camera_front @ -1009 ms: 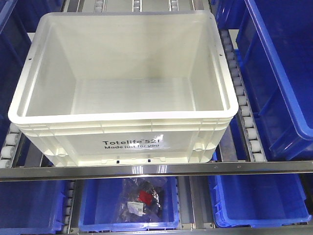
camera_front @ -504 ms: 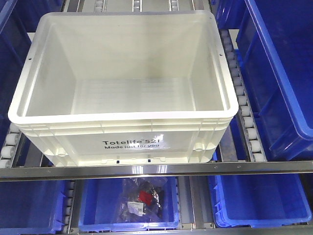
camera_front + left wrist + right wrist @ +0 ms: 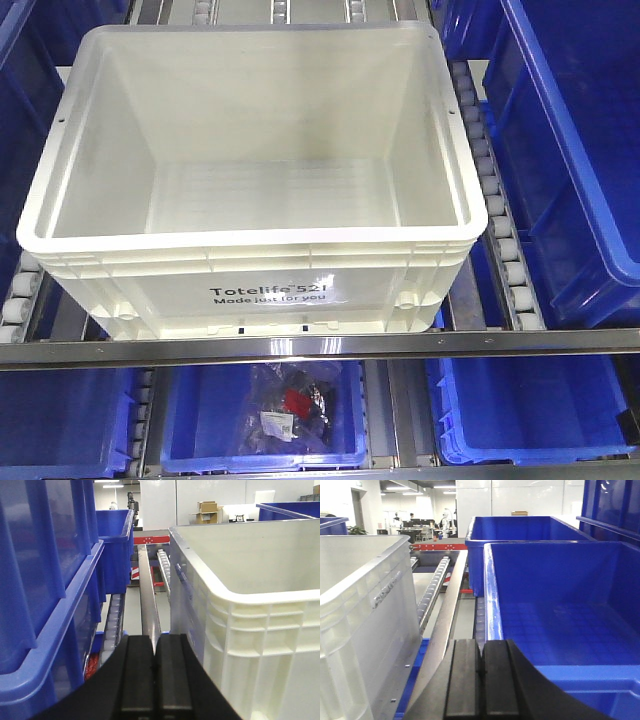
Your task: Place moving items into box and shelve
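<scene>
Front-facing view: the cream box (image 3: 250,170) sits on the shelf's roller tracks (image 3: 497,215), its inside bare, its printed front wall at the metal shelf edge (image 3: 320,347). Blue bins (image 3: 560,150) crowd both flanks, leaving only narrow strips of rollers beside the rim. A lower blue bin (image 3: 262,420) holds a bagged item (image 3: 290,408), perhaps small parts; it is too blurred to tell. Left wrist view: the left end effector (image 3: 155,677) has its fingers pressed together, holding nothing, in the slim gap between the box wall and stacked blue bins. Right wrist view: the right end effector (image 3: 481,682) is likewise closed and empty, between box and blue bin.
</scene>
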### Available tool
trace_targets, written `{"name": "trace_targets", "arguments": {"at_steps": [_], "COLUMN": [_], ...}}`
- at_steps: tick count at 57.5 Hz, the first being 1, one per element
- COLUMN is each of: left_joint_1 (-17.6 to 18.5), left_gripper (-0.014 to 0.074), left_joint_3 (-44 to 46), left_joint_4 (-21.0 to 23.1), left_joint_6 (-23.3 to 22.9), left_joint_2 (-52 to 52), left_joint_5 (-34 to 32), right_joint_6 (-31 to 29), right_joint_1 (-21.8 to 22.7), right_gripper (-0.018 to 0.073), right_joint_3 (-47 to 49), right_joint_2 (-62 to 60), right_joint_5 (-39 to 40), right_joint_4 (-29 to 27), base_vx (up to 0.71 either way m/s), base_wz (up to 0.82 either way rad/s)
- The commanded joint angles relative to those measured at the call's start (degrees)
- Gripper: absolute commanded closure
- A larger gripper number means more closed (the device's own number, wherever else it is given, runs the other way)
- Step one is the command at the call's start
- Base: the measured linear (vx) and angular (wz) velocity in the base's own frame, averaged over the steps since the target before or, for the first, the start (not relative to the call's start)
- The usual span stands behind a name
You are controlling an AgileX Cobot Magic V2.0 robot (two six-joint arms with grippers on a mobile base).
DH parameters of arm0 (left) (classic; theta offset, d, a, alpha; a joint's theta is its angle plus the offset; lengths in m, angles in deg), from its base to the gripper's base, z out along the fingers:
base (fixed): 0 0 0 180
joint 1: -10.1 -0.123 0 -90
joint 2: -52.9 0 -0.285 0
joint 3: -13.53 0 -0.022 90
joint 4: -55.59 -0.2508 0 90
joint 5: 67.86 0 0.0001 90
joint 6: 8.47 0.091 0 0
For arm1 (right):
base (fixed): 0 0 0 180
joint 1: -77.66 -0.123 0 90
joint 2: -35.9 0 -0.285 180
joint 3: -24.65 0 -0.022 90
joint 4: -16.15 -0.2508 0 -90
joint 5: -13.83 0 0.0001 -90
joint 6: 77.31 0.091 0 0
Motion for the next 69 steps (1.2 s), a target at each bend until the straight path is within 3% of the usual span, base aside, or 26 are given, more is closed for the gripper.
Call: {"name": "trace_targets", "arguments": {"at_steps": [1,69], "left_joint_1": [-0.17,-0.35], "left_gripper": [0.0616,0.0616], "left_joint_3": [-1.36,-1.36], "left_joint_4": [0.56,0.56], "left_joint_6": [-0.41,-0.41], "left_joint_2": [0.79,0.79], "left_joint_5": [-4.81,-4.81], "right_joint_6": [-0.45,-0.45], "right_joint_1": [-0.10,-0.10], "right_gripper": [0.0575,0.0575], "right_joint_3": [-1.19,-1.14], "right_joint_2": [-0.77,-0.77], "right_joint_5": [4.75,4.69], "right_joint_4": [0.53,0.08], "base_vx": [0.00,0.00], "base_wz": [0.00,0.00]}}
